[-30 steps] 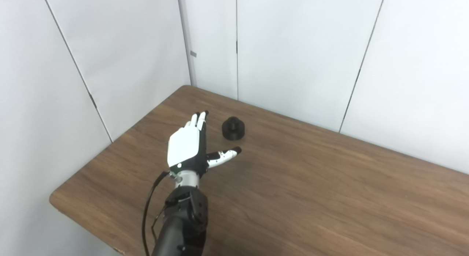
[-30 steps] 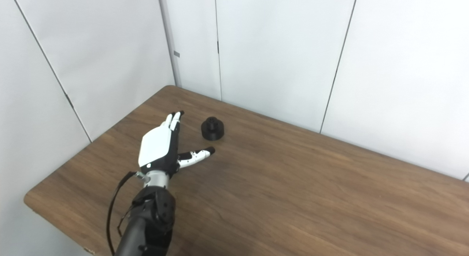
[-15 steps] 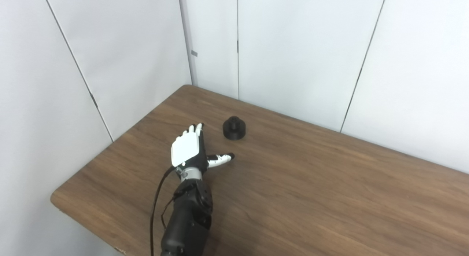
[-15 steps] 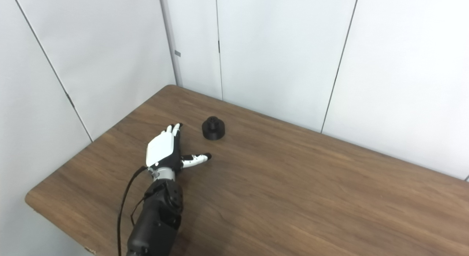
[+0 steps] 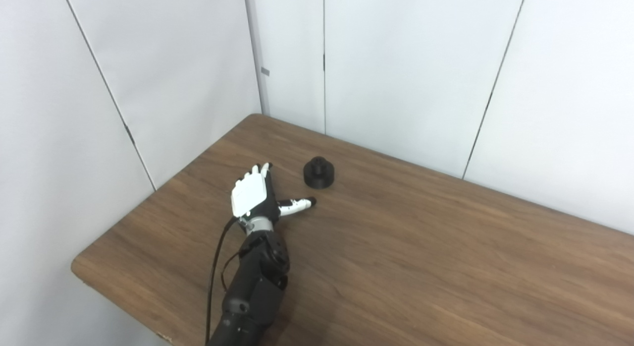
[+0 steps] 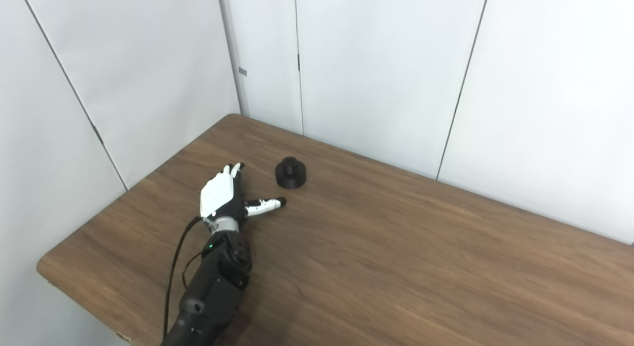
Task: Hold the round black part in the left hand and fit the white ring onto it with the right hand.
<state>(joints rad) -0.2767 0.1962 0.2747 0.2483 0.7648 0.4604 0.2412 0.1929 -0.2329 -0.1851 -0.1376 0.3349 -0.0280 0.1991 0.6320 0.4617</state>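
The black part (image 5: 318, 172) stands upright on the table (image 5: 446, 266), just beyond the tip of the thumb and to the right of the fingers (image 5: 261, 170). The left hand (image 5: 253, 198) is spread flat and holds nothing, apparently lined up for a side grasp. Neither ring nor right hand is in view.

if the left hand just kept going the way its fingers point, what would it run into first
Probably nothing on the table: the left hand points toward the far left corner, passing left of the round black part. The white wall panel comes next; depth is unclear.
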